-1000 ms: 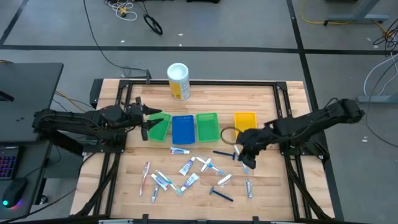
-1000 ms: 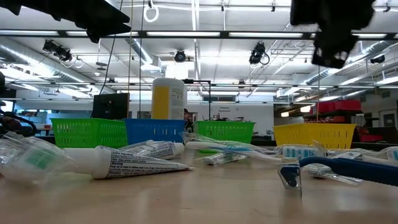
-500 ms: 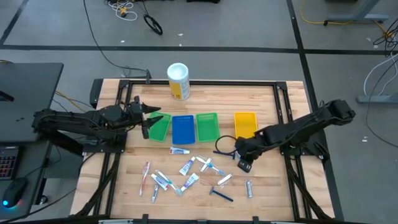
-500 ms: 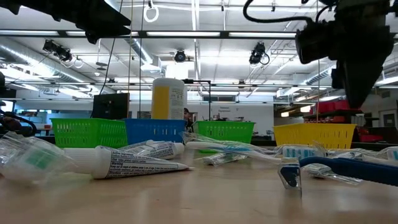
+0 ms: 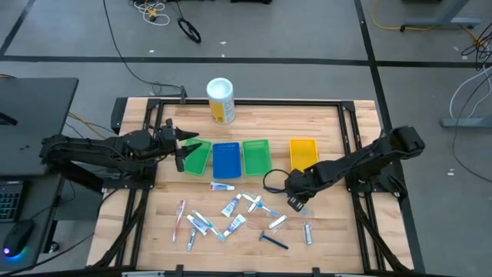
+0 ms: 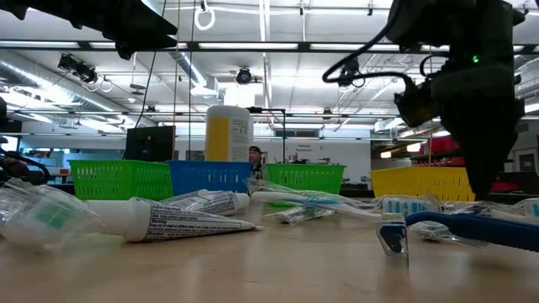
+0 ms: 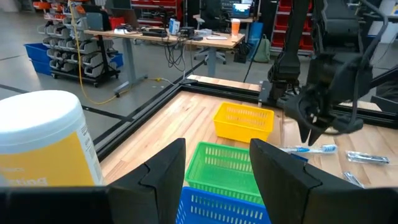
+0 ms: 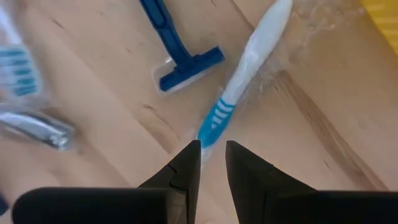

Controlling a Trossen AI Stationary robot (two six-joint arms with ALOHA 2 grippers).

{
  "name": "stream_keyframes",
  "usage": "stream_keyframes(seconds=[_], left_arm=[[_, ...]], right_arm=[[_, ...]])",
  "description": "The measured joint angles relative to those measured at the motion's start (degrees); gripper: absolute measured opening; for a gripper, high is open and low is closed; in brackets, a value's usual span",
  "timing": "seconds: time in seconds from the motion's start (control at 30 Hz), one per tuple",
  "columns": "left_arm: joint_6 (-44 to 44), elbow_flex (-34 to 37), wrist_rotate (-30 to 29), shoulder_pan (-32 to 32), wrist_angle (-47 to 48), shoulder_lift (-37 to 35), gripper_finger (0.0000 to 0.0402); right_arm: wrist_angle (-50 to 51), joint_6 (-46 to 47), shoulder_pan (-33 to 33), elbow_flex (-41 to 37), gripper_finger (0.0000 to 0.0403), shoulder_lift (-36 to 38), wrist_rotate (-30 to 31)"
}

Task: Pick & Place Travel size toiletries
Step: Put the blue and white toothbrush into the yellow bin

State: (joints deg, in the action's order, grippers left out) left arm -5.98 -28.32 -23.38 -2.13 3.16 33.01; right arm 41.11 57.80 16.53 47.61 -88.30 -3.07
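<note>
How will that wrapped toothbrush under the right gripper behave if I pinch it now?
The toothbrush looks thin and light, so it should lift easily. Its clear wrapper may be slippery. The right gripper stands narrowly open over the handle's end, so the far end may droop or swing.

The toiletries (image 5: 238, 209) lie scattered flat on the desk (image 5: 338, 238), in front of the row of trays. One white-and-blue tube (image 5: 222, 186) lies alone, just below the blue tray (image 5: 226, 160). Two pale toothbrushes (image 5: 181, 219) lie side by side on the left of the spread. In the middle, several small tubes and wrapped pieces (image 5: 233, 206) crowd together, some touching. A dark blue razor (image 5: 273, 241) lies lowest in the spread, and a silvery tube (image 5: 308, 232) sits to its right, apart. Up close, a white toothbrush (image 8: 245, 68) with a blue-striped end lies diagonally, just beside a second blue razor (image 8: 177, 46).
</note>
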Motion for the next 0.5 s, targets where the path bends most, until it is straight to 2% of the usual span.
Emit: stream_keyframes(seconds=[0.3, 0.5], left_arm=[[0.0, 0.0, 0.0, 0.0, 0.0, 0.0, 0.0187], [0.0, 0.0, 0.0, 0.0, 0.0, 0.0, 0.0187]], right_arm=[[-1.6, -1.3, -0.4, 0.0, 0.0086, -1.3, -1.9], [-1.5, -2.9, -1.1, 0.0, 0.012, -1.3, -2.0]])
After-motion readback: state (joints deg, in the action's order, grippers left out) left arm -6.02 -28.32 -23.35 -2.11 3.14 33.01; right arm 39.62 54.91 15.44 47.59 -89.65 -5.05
